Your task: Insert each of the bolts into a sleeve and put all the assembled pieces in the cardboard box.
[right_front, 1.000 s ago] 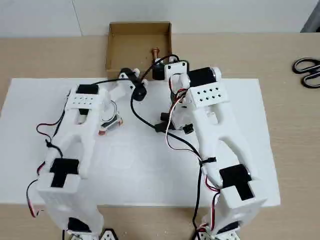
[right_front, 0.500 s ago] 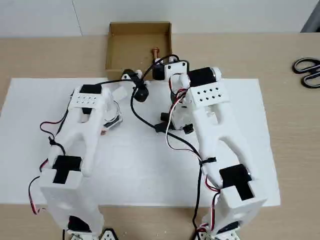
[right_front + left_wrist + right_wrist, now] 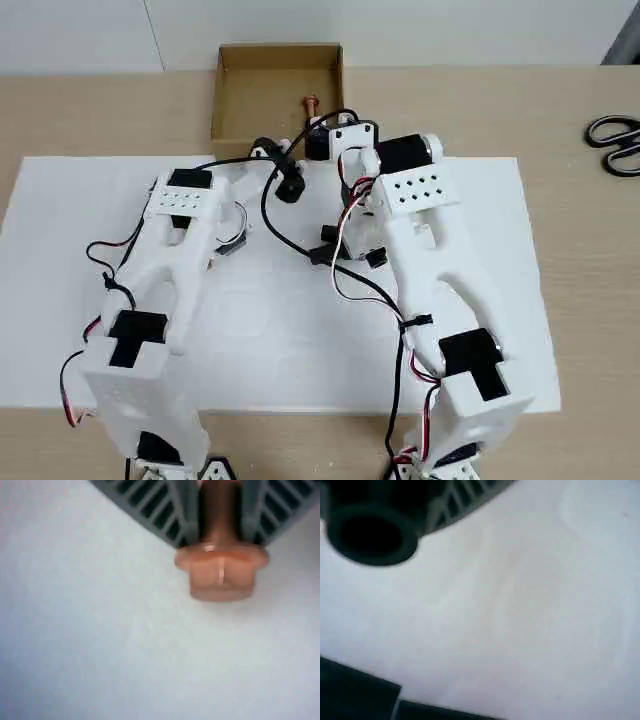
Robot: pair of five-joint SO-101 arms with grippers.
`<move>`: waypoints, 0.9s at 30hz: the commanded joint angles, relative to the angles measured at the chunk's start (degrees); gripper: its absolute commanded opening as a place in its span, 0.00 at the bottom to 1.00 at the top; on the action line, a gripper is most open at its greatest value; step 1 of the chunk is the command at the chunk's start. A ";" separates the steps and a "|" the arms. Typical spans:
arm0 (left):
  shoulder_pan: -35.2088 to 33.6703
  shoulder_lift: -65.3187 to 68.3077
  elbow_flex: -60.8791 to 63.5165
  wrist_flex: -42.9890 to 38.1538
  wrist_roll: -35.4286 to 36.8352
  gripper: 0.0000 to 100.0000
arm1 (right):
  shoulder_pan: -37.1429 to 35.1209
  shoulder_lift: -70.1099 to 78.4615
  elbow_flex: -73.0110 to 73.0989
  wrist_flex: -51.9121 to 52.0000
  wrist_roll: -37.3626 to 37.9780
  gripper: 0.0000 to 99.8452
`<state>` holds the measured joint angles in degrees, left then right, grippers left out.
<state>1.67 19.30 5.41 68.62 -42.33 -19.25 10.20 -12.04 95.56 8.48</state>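
In the left wrist view my left gripper (image 3: 220, 525) is shut on a copper bolt (image 3: 220, 570). Its grey ribbed fingers (image 3: 150, 510) clamp the shank and the hex head sticks out over the white mat. From above, the left gripper (image 3: 232, 232) sits left of centre on the mat. My right gripper (image 3: 380, 510) holds a black sleeve (image 3: 367, 537) with its open bore facing the camera, just above the mat. The cardboard box (image 3: 228, 100) stands at the back, beyond both wrists. A copper piece (image 3: 310, 103) lies inside it by the right wall.
A white mat (image 3: 100, 250) covers the wooden table under both arms. Black cables (image 3: 290, 240) loop between the two wrists. A pair of scissors (image 3: 615, 140) lies on the bare wood at the far right.
The left arm has shifted a little to the right, carrying the bolt. The right arm has not moved.
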 commanded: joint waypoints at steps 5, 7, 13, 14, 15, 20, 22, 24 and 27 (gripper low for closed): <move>1.32 -0.97 -14.90 11.08 5.54 0.01 | 0.40 -3.56 -0.26 0.04 0.35 0.00; 1.41 -0.97 -19.38 14.95 6.59 0.01 | 0.40 -3.74 -0.26 -0.04 0.44 0.00; 1.76 -0.97 -36.00 29.98 13.19 0.01 | 0.40 -3.91 -0.62 -0.04 0.44 0.00; 1.93 -0.97 -39.08 32.09 16.79 0.01 | 0.48 -4.00 -0.62 -0.04 0.44 0.00; 1.76 -0.97 -41.27 31.74 21.63 0.01 | 0.57 -4.00 -0.62 -0.04 0.44 0.00; -0.09 -4.13 -48.04 31.74 40.79 0.01 | 0.66 -6.64 -2.11 0.13 0.53 0.00; 0.53 -7.21 -47.96 31.74 39.91 0.01 | 0.66 -10.07 -2.29 0.13 0.53 0.00; 2.02 -11.16 -47.87 31.74 38.51 0.01 | 0.66 -14.37 -2.29 0.13 0.53 0.00; 4.48 -17.93 -46.37 31.74 37.10 0.01 | 0.66 -21.05 -2.20 0.22 0.53 0.00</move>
<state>4.04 10.24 -39.60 99.38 -4.79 -19.25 -2.64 -12.04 95.56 8.48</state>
